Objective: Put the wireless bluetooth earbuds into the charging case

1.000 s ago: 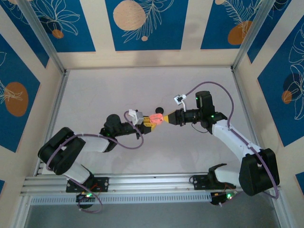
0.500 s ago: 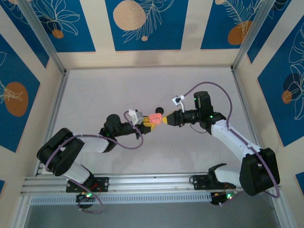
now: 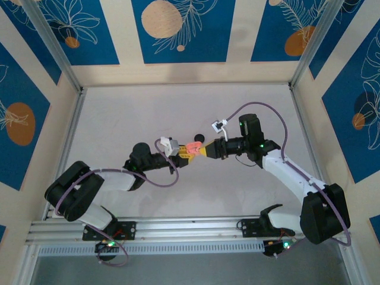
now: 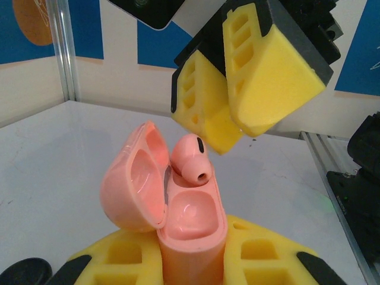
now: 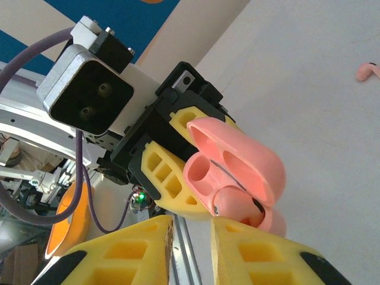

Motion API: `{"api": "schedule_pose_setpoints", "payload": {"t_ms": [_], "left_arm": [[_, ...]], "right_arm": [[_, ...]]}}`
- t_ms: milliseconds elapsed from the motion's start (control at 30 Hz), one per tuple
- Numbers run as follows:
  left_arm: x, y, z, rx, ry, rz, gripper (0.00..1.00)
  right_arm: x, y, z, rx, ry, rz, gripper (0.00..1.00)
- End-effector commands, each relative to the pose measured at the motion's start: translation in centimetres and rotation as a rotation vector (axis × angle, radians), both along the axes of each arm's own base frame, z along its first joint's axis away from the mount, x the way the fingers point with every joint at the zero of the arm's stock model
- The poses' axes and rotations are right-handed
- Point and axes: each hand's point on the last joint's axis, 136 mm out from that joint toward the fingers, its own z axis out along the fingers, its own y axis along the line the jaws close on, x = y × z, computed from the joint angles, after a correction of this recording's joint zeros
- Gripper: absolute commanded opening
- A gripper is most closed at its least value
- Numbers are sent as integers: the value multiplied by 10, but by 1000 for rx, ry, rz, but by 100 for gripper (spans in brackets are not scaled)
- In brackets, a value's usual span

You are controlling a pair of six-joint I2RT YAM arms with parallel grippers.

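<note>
The pink charging case (image 4: 193,237) stands upright with its lid (image 4: 133,184) swung open to the left, and my left gripper (image 4: 193,264) is shut on its body. One pale pink earbud (image 4: 191,159) sits in the case's far socket, tip outward; the near socket is bare. My right gripper (image 4: 228,133) hangs just above that earbud, open by a narrow gap with nothing between its fingers. In the right wrist view the case (image 5: 237,157) and seated earbud (image 5: 237,205) lie just past my right gripper (image 5: 193,237). A second pink earbud (image 5: 368,71) lies loose on the table. From above, the two grippers meet at the case (image 3: 193,146).
A black round disc (image 3: 199,139) lies on the table just behind the case, also at the left wrist view's bottom left corner (image 4: 24,272). Aluminium rails (image 3: 178,228) run along the near edge and sides. Patterned walls enclose the white table (image 3: 178,107).
My right gripper's fingers have parted slightly and the right arm has shifted a little left toward the case. The left arm and the case have held still.
</note>
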Motion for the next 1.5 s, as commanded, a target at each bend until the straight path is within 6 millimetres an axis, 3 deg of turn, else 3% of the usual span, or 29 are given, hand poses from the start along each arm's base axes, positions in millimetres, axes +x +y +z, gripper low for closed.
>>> {"api": "schedule_pose_setpoints", "payload": {"t_ms": [0,200,333,500,733,900,1067,1200,1333,1467], "left_arm": [[-7,0,14,-26,-55,-18,11],[-6,1,14,-21,-53,-11,11],[3,10,12,-20,-25,49,10],[24,37,6,10,35,188,9],[56,99,-13,116,167,495,9],[62,142,-20,146,240,657,9],[65,181,-25,156,294,804,10],[66,211,-29,153,338,914,10],[65,234,-30,145,367,992,10],[66,249,-28,134,376,1040,10]], "right_arm": [[3,3,9,1,-10,2,25],[1,1,11,-19,-13,-13,28],[1,-3,23,-16,-63,-44,30],[19,-11,24,-89,-62,-160,32],[61,-10,-8,-309,-10,-331,37],[88,15,-37,-491,-6,-322,39],[108,66,-62,-549,-106,-140,45],[122,102,-82,-592,-310,57,51],[141,124,-98,-563,-480,203,55],[147,141,-119,-552,-664,369,57]]}}
